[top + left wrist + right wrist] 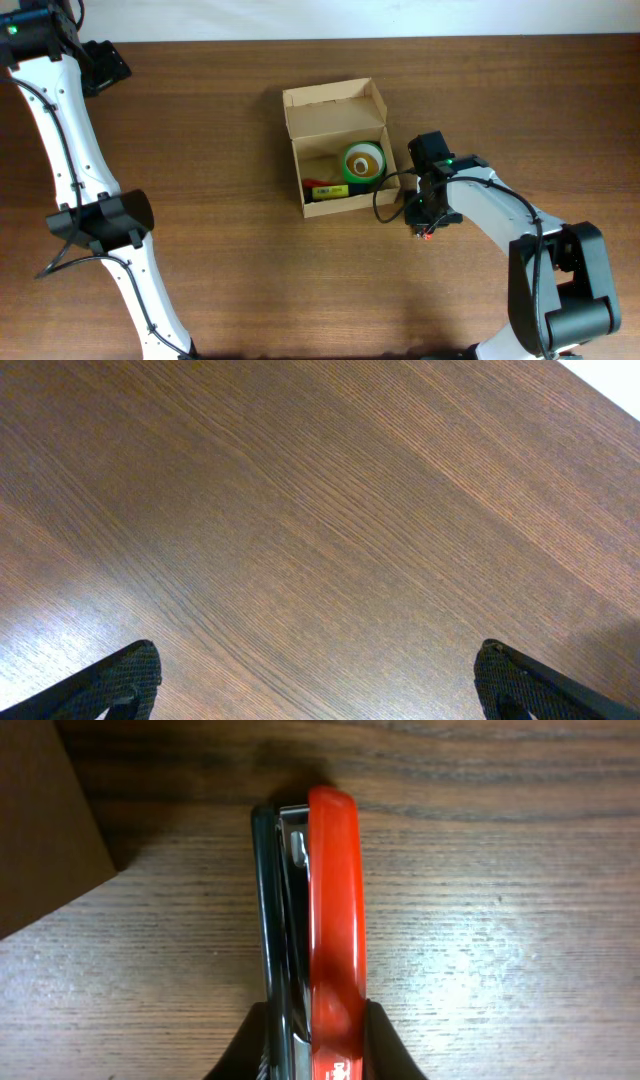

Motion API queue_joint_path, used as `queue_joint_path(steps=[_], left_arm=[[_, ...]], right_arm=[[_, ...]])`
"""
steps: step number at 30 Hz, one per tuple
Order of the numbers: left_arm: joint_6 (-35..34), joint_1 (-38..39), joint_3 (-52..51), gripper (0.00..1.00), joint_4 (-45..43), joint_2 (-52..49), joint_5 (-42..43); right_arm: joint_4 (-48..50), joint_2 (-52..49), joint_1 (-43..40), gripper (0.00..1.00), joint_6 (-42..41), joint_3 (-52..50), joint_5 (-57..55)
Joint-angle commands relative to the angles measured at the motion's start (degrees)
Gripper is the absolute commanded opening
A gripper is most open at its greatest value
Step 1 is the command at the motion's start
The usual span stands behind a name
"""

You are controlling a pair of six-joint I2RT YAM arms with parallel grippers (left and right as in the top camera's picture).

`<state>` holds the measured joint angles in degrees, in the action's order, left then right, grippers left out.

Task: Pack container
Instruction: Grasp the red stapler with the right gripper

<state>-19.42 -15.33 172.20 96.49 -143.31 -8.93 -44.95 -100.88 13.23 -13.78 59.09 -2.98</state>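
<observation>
The tan cardboard container (336, 148) stands open at the table's middle, its flap lid folded back. Inside lie a green tape roll (363, 162) and a red and black item (325, 191). My right gripper (428, 222) is just right of the box and is shut on a red and black stapler (320, 920), which fills the right wrist view above the wood. A corner of the box (45, 820) shows at that view's left. My left gripper (315, 680) is open and empty over bare wood at the table's far left corner.
The left arm (75, 160) runs down the table's left side. The wooden table (220, 270) has its far edge along the top of the overhead view. A black cable (385, 205) loops between the box and the right gripper.
</observation>
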Motion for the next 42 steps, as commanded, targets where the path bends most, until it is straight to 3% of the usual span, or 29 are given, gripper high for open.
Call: queue_joint_path(steps=[1,10,18,29,30,31,33,37,42], left_arm=[[1.1,0.1,0.3,1.0,0.2,-0.2,0.2],[1.1,0.1,0.3,1.0,0.2,-0.2,0.2],[1.1,0.1,0.3,1.0,0.2,-0.2,0.2],[1.1,0.1,0.3,1.0,0.2,-0.2,0.2],[1.1,0.1,0.3,1.0,0.2,-0.2,0.2],[1.1,0.1,0.3,1.0,0.2,-0.2,0.2],[1.1,0.1,0.3,1.0,0.2,-0.2,0.2],[1.1,0.1,0.3,1.0,0.2,-0.2,0.2],[1.1,0.1,0.3,1.0,0.2,-0.2,0.2]], right_arm=[[0.0,-1.2,0.2,0.07,-0.6,-0.7,-0.3],[0.9,-1.5,0.2,0.11,-0.7,-1.0,-0.8],[2.1,-1.8,0.2,0.33,-0.7,-2.8,-0.7],[2.8,-1.8,0.2,0.47,-0.7,-3.1,-2.0],[2.8,-1.8,0.2,0.46,-0.7,-3.1,-2.0],[2.8,-1.8,0.2,0.32,-0.7,-3.1,-2.0],[2.8,-1.8,0.2,0.17,-0.8,-3.1,-2.0],[2.8,-1.8,0.2,0.05,-1.8,-3.0,-2.0],[1.4,-1.5,0.2,0.04,-1.7,-2.5,-1.7]])
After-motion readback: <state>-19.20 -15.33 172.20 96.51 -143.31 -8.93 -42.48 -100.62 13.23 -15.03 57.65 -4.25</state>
